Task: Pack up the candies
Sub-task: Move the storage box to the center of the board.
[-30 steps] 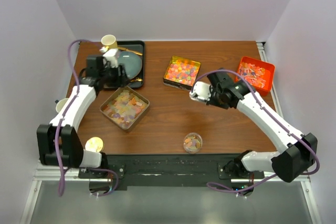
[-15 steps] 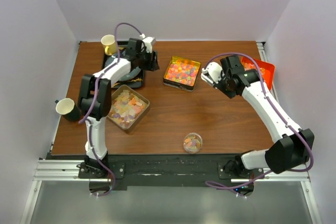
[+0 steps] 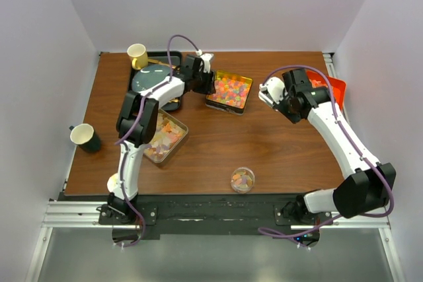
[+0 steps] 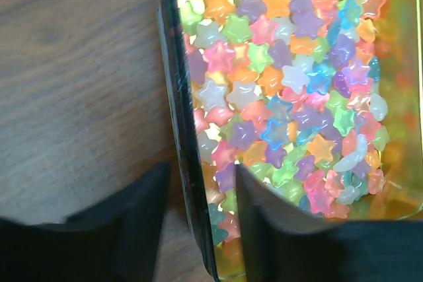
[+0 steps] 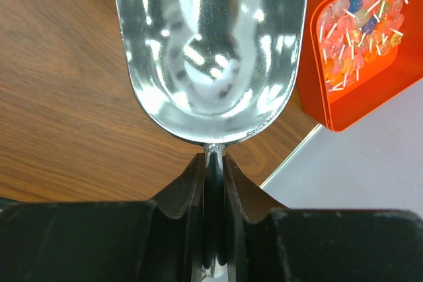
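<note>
1. Nearest the bases stands the small jar (image 3: 242, 179), partly filled. We judge it to be the place where each scoop load goes.
2. Further in on the left, the square tin (image 3: 186, 134) of pastel candies (image 3: 165, 138) lies partly under the left arm. It needs no handling in this step.
3. At mid-table, the left gripper (image 4: 201, 229) has its jaws narrowly apart, straddling the side wall of the gold tin (image 4: 404, 150). One finger is outside over the wood and the other is inside above the star candies (image 4: 284, 97). We advise closing gently on the wall alone, which steadies the tin without crushing anything.
4. The right gripper (image 5: 213, 163) is clamped on the handle of the metal scoop (image 5: 211, 51). The bowl is empty and well apart from the gold tin. We would enter from the tin's free side with the bowl low and shallow.
5. At the far right, the orange tray (image 5: 357, 104) holds stick candies (image 5: 360, 24), just beside the scoop. We would swing away from it carefully.
</note>
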Available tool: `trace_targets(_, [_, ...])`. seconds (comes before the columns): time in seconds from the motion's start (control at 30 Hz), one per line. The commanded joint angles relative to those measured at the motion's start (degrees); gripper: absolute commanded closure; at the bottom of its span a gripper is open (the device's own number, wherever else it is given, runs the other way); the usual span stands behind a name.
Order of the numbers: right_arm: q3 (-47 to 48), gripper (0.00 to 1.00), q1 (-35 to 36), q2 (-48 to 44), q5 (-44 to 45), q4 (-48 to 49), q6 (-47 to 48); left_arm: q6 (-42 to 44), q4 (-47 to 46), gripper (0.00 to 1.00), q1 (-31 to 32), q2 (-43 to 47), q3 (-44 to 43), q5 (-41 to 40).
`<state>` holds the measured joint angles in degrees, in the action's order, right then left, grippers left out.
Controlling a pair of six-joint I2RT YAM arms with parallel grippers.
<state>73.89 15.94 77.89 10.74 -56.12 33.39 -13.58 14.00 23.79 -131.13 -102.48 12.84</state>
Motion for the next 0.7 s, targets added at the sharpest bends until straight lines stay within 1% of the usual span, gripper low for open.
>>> trace_targets(0.0, [1.7, 1.00, -0.2, 0.3, -0.5, 0.5, -0.5, -1.3, 1.9, 0.60, -0.1, 3.4, 3.8, 0.2])
trace_targets(0.03, [2.3, 1.00, -0.2, 0.8, -0.6, 0.5, -0.4, -1.2, 2.0, 0.62, 0.2, 4.8, 4.7, 0.6])
trace_targets(0.07, [2.6, 1.00, -0.2, 1.0, -0.9, 0.5, -0.3, -1.1, 2.1, 0.67, 0.4, 5.5, 6.7, 1.7])
trace_targets(0.1, [2.9, 1.00, -0.3, 1.9, -1.4, 0.5, -0.4, -0.9, 2.0, 0.71, 0.8, 6.1, 7.9, 2.4])
trace_targets(0.17, [4.0, 1.00, -0.2, 2.8, -2.0, 0.5, -0.3, -1.1, 2.2, 0.75, 1.3, 8.1, 10.8, 4.3])
trace_targets(0.2, [4.4, 1.00, -0.2, 3.7, -2.1, 0.3, -0.3, -1.2, 2.9, 0.76, 1.6, 8.7, 11.8, 4.9])
trace_targets(0.3, [6.4, 1.00, -0.2, 5.4, -3.2, -0.2, -0.2, -2.6, 3.7, 0.76, 2.6, 11.4, 16.8, 7.4])
trace_targets(0.43, [7.9, 1.00, -0.1, 6.7, -4.3, -0.8, -0.2, -4.8, 4.4, 0.72, 3.7, 16.1, 24.9, 9.5])
trace_targets(0.53, [7.9, 1.00, 0.1, 7.0, -5.6, -1.4, 0.3, -3.3, 3.8, 0.72, 5.2, 18.3, 29.1, 9.7])
trace_targets(0.67, [7.6, 1.00, 2.2, 6.6, -8.6, -3.6, 5.0, -0.5, 3.1, 0.72, 6.3, 19.2, 30.8, 7.6])
